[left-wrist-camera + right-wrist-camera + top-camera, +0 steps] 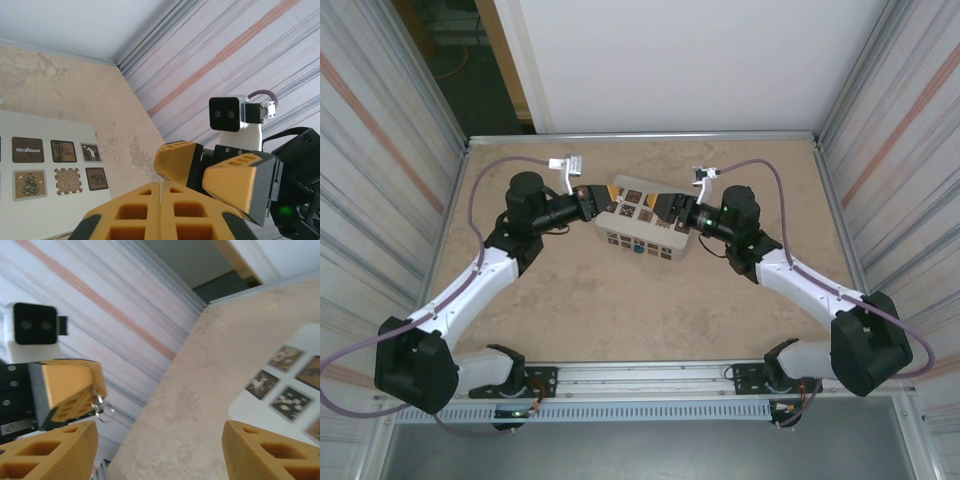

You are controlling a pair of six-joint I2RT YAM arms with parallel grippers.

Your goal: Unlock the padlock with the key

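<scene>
The step in hand looks like passing the key from the left hand to the right; nothing shows a lock opened yet. The left hand (600,205) is pinched together on a small key ring (100,407) at the left edge of the picture-tile box (675,243), and the key's blade is hidden. The right hand (662,212) faces it over the box, fingers apart and empty. I cannot pick out the padlock. The next move calls for closing the right fingers on the key and then opening the left. Both arms stretch forward with their forearms angled in toward the box.

Bright, even light with soft shadows; right wrist view slightly blurred.
</scene>
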